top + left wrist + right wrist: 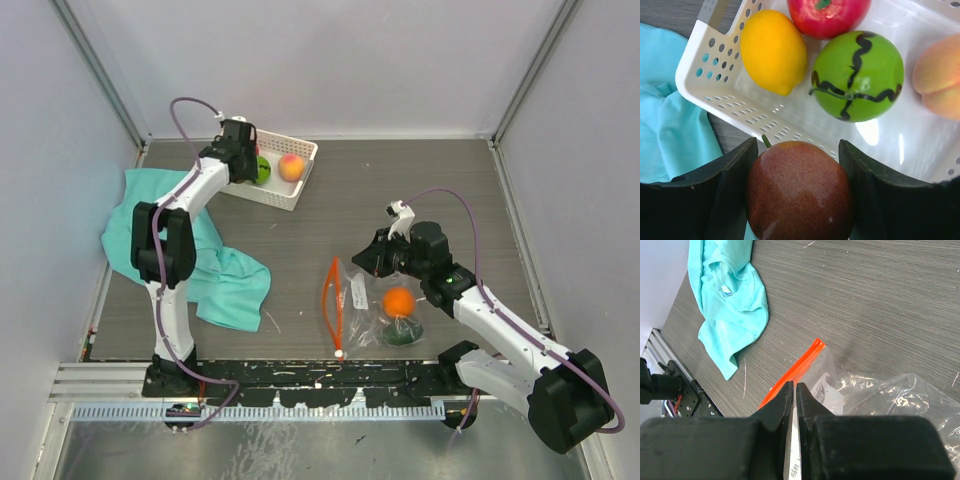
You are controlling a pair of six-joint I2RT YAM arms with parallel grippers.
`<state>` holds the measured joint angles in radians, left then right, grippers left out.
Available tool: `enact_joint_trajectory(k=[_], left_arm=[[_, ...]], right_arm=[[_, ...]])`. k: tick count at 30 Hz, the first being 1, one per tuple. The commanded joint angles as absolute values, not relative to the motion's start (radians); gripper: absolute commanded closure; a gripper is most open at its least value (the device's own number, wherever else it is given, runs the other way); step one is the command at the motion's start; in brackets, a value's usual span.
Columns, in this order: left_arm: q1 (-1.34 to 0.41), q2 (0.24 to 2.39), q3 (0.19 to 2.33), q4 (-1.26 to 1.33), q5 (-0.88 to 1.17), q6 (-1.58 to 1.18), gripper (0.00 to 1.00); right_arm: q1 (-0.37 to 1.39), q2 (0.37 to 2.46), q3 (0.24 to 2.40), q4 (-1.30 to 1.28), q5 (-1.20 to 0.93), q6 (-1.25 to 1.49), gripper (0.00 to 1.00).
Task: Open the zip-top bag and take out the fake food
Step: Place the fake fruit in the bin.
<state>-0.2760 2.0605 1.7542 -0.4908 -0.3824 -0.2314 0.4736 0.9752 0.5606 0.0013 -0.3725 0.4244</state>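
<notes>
Risk: left fingers [715, 200] grip the brown fruit [797, 192] at the white basket's [790, 125] rim, so release may bounce it out; right fingers [775, 410], pinched shut on zip-top bag [890, 395] film, may slip.

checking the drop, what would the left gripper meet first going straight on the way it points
With the brown fruit held, likely the white basket floor, before the lemon and green striped fruit; depth unclear.
</notes>
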Motion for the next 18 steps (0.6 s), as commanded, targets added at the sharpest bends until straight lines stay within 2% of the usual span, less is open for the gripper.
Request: enact_joint_trajectory(k=[1,5,12,18], left_arm=[[-0.220,2.080,1.825,-0.483,-0.269,-0.330,0.62],[-0.175,2.110,1.861,-0.486,-0.175,-0.374,0.59],[-0.097,2.189,1.958,-0.505,0.042,-0.493,0.41],[-0.057,2.241,2.009,-0.492,0.177,-0.597,0.37]], right_arm=[[0.469,0.973,0.565,0.067,-0.382,0.411,0.87],[0.469,0.981,0.565,0.066,-0.384,0.410,0.87],[0.470,0.987,0.564,0.070,-0.388,0.408,0.87],[0.470,0.985,0.563,0.067,-0.389,0.405,0.86]])
